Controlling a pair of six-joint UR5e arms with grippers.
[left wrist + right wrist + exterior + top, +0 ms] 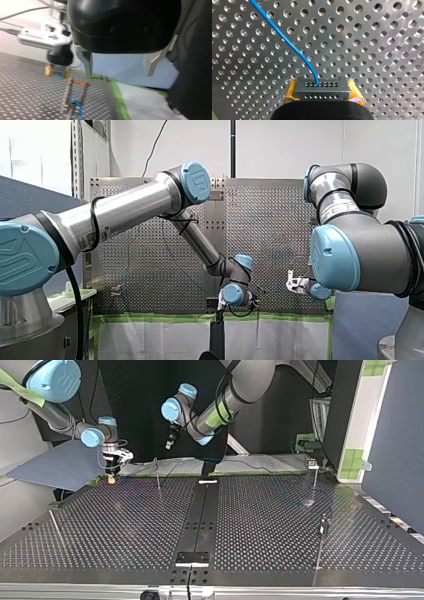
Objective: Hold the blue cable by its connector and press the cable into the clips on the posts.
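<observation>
In the right wrist view my right gripper (322, 92) is shut on a dark grey connector (322, 88), held between its yellow pads (290, 91). The blue cable (287, 40) leaves the connector and runs away over the perforated plate. At the top view's left this gripper (111, 474) hangs just above the table's far edge. My left gripper (119, 71) is open and empty, its metal fingers (86, 61) wide apart. It hovers higher, near the far middle of the table (171, 442). Ahead of it stand thin posts (66, 93) with the blue cable (76, 102) passing by them.
Thin posts stand on the table: one near the far middle (158, 474), one with a clip at the far right (314, 472), one nearer right (323, 527). A black strip (200, 520) runs down the table's middle. A blue-grey sheet (55, 467) lies beyond the left corner.
</observation>
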